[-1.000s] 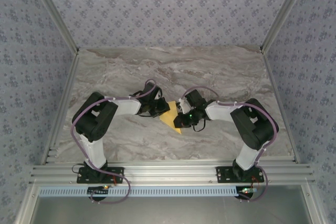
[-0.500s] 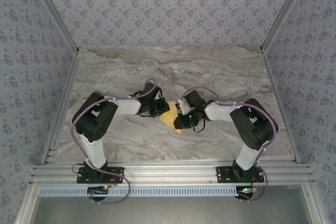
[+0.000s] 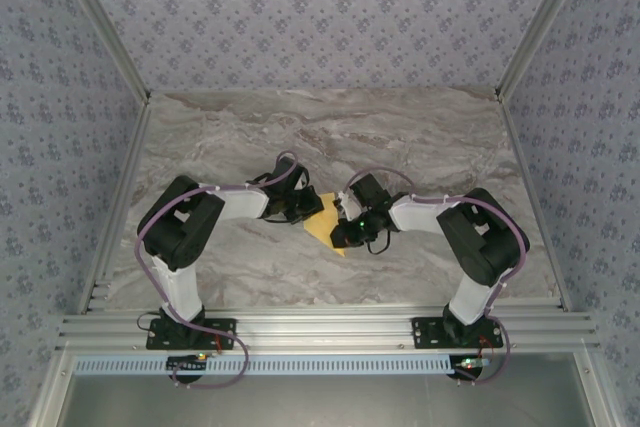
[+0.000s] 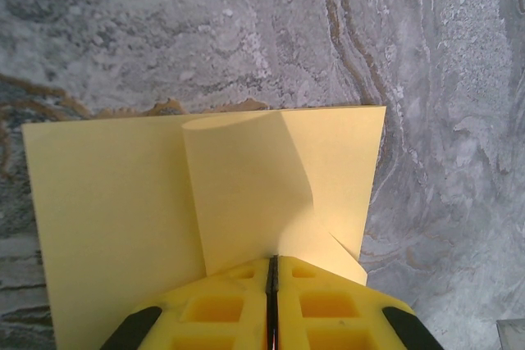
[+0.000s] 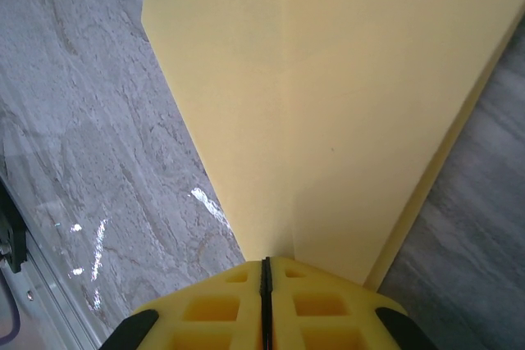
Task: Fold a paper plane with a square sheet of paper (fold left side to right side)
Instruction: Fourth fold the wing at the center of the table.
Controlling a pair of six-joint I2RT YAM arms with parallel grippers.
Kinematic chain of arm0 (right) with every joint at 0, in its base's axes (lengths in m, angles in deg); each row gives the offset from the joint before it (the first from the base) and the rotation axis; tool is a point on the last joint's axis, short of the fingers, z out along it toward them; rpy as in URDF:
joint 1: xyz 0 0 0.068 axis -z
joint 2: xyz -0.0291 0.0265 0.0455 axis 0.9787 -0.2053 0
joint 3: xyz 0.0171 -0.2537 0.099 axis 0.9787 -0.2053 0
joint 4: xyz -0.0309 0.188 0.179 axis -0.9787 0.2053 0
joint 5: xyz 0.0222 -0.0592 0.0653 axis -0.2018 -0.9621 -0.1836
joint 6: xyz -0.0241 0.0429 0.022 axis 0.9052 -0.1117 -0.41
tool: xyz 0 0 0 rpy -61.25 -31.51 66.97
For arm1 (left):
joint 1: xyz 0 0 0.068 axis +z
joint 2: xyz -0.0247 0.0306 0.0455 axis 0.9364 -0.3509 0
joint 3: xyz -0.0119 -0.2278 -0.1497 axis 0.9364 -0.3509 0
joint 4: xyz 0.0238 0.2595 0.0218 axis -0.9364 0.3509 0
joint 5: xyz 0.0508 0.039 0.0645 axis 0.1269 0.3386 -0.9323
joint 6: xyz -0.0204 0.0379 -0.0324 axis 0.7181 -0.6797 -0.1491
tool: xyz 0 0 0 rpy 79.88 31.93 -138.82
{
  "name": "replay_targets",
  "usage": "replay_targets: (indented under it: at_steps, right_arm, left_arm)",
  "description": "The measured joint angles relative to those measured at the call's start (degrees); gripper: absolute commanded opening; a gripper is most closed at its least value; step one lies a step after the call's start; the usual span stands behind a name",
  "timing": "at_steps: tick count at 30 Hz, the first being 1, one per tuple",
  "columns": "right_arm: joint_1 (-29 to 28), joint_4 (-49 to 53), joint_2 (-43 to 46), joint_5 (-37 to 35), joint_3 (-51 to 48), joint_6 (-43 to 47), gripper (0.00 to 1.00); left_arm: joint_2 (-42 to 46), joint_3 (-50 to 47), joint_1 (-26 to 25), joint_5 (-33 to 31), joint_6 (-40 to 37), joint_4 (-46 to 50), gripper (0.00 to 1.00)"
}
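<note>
Marble-look bench, patterned wallpaper behind. Left pincer is clenched, tips at the near edge of a flap folded over the square sheet of paper. The flap bulges at its far fold, not yet flat. Sheet lies mid-bench between both arms. Right pincer is clenched too, tips on the sheet beside a crease line. Pinching or only pressing: cannot tell. Change: right pincer crept nearer along the paper, left stayed put, so likely pressing the crease down. No brands, labels or writing legible.
</note>
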Motion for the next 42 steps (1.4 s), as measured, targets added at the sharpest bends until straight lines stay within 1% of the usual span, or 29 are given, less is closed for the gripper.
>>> replay_targets:
  at_steps: [13,28,37,42]
  right_arm:
    - [0.0,0.2,0.2,-0.1,-0.2,0.0,0.10]
    - [-0.4,2.2,2.9,-0.7,-2.6,0.2,0.10]
    - [-0.4,2.4,4.5,-0.9,-4.0,0.2,0.08]
    - [-0.4,6.5,6.8,-0.4,-5.2,0.2,0.08]
  left_arm:
    - [0.0,-0.1,0.3,0.2,0.0,0.0,0.08]
    - [-0.3,-0.1,0.7,1.4,0.0,-0.2,0.07]
    - [-0.3,-0.1,0.7,1.7,0.0,-0.3,0.08]
    - [-0.3,-0.1,0.7,1.7,0.0,-0.3,0.07]
